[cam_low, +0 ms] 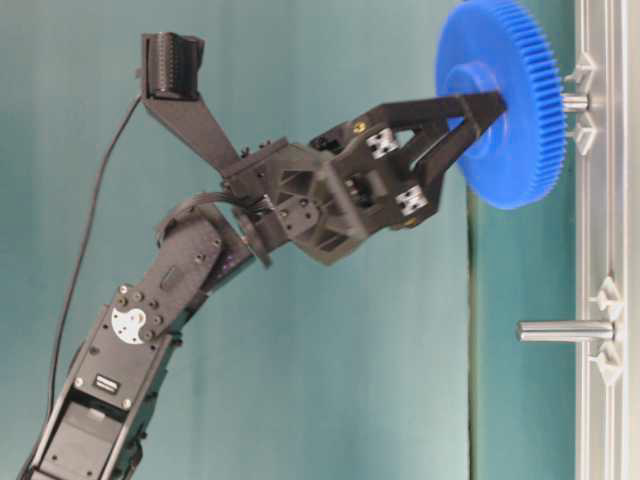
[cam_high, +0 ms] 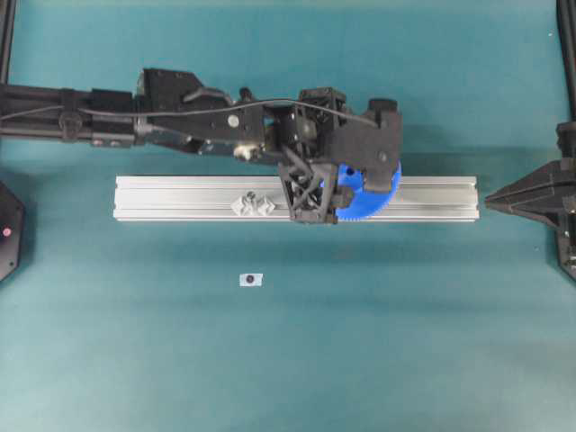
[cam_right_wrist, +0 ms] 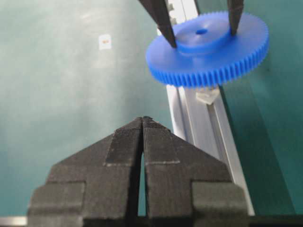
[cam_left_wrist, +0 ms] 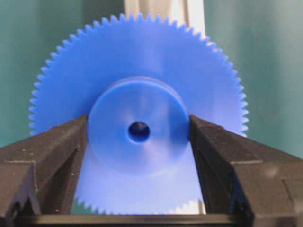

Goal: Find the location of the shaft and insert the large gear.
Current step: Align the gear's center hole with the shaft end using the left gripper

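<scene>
The blue gear [cam_low: 505, 100] is held tilted just above the rail [cam_high: 180, 200], hub up, its axis out of line with the short pin [cam_low: 574, 101] poking out beneath it. The left gripper [cam_low: 478, 108] pinches the hub from both sides. The gear hides whether pin and hole meet. The right gripper [cam_right_wrist: 143, 124] rests closed and empty over the teal table [cam_high: 360, 342].

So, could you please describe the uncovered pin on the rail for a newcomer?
Find the long aluminium rail lying across the teal table. Left of the blue gear in the overhead view, a grey pin stands between two pale brackets; nothing sits over it.
</scene>
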Robot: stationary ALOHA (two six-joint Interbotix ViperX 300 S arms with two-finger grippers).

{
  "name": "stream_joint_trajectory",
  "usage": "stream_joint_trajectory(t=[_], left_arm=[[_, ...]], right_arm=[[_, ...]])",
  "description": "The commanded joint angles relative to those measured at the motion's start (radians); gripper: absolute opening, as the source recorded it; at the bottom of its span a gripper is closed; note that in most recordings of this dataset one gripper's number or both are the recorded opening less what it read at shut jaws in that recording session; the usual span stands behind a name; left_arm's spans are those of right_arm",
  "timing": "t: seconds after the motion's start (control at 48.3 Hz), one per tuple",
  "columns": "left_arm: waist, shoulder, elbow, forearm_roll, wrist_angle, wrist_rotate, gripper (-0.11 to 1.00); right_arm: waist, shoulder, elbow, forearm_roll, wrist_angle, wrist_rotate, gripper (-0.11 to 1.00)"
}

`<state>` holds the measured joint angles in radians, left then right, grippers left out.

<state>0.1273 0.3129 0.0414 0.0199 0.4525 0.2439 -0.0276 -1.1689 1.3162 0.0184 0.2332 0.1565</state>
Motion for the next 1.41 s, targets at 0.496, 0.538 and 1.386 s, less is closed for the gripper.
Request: stream_joint_trajectory(t=[0.496, 0.538, 1.386], left_arm=[[0.029, 0.025, -0.089, 0.002, 0.015, 0.005, 0.71], [0.029, 0.023, -0.089, 0.002, 0.026, 0.005, 0.71], [0.031, 0.029, -0.1, 0.002, 0.055, 0.002, 0.71]], right_arm=[[-0.005, 0.008, -0.009, 0.0, -0.011, 0.009, 0.02], [-0.005, 0.008, -0.009, 0.0, -0.009, 0.009, 0.02], [-0.011, 0.008, -0.003, 0.0, -0.02, 0.009, 0.02]])
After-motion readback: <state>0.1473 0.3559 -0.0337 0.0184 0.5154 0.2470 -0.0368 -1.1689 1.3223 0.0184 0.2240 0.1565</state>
